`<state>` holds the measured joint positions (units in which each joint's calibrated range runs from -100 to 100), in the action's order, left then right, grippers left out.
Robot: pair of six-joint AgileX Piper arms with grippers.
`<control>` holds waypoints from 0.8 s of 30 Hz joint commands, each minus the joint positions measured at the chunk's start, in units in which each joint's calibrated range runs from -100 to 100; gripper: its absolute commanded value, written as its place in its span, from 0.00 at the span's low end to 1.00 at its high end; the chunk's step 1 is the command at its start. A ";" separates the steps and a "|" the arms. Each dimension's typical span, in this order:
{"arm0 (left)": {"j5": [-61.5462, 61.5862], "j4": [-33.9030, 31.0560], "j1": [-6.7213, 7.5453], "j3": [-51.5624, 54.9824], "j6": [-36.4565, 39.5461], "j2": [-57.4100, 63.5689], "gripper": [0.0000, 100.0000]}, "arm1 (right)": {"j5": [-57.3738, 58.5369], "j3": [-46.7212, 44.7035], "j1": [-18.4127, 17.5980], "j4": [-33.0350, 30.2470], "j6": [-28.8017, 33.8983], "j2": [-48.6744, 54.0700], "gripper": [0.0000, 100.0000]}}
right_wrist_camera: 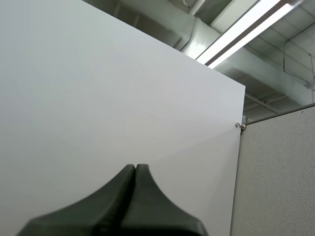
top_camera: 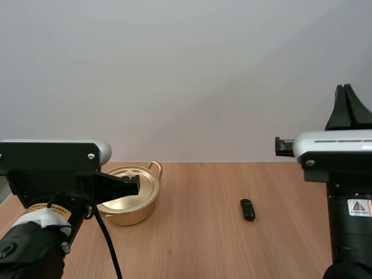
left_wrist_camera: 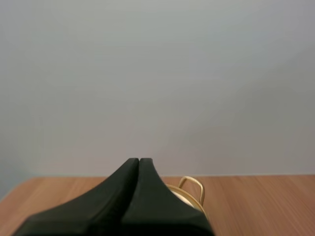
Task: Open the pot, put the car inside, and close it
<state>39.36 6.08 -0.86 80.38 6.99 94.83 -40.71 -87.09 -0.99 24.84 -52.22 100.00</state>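
A golden pot [top_camera: 129,196] with its lid on stands on the wooden table [top_camera: 197,244] at the left. A small black toy car [top_camera: 247,209] lies on the table right of centre. My left gripper [top_camera: 135,185] hangs over the pot's near side, shut on nothing; in the left wrist view its fingers lie together as one dark wedge [left_wrist_camera: 139,164] with the pot's handle [left_wrist_camera: 192,187] just beyond. My right gripper [top_camera: 347,93] points upward high above the table's right side, its fingers [right_wrist_camera: 136,169] together, well away from the car.
A plain white wall [top_camera: 186,75] stands behind the table's far edge. Bare wood lies between the pot and the car and in front of both. The right arm's base [top_camera: 349,232] occupies the near right.
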 commanded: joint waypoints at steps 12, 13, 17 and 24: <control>21.17 3.36 0.02 -13.52 -12.01 -14.46 0.00 | 84.68 14.03 -0.05 -0.69 1.41 -7.77 0.00; 22.31 3.08 0.02 -14.60 -12.94 -15.79 0.00 | 86.73 14.03 -0.05 -1.89 2.48 -9.40 0.00; 26.24 2.89 0.02 -18.70 -19.11 -21.49 0.00 | 93.31 14.03 -0.05 -7.94 6.48 -14.22 0.00; 38.50 -1.48 0.02 -29.09 -25.41 -35.75 0.00 | 101.58 14.03 -0.05 -9.09 9.15 -15.51 0.00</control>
<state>72.01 6.45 -0.86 55.71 -16.70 66.09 21.08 -73.14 -0.99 15.63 -43.34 84.52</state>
